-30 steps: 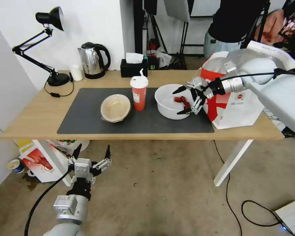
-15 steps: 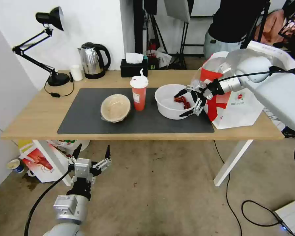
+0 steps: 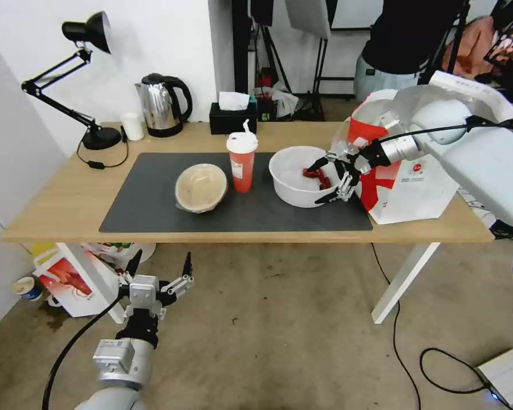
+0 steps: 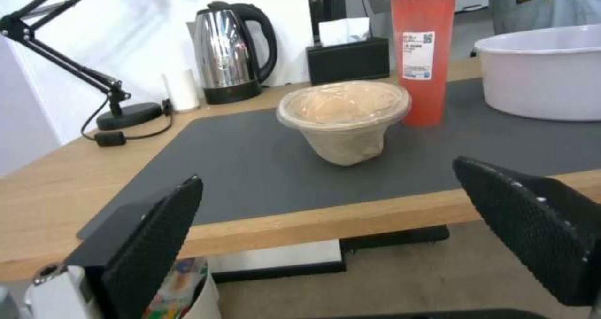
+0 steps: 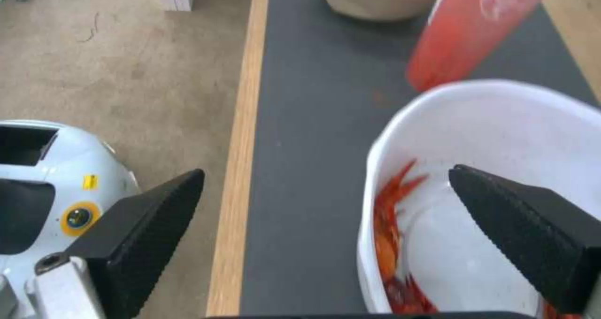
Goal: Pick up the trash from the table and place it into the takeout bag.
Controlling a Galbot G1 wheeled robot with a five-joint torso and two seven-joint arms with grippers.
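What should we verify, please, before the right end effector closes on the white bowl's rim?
1. Right end effector open: ok.
2. It straddles the near wall of the large white round plastic bowl, one finger inside, one outside: ok.
3. Finger pads touching the wall: cannot tell.
4. Red paper cup with white lid stands apart from the bowl: ok.
5. Big white takeout bag with red patch upright, mouth open: ok.
6. Left end effector open below the light-wood table, away from the work: ok.
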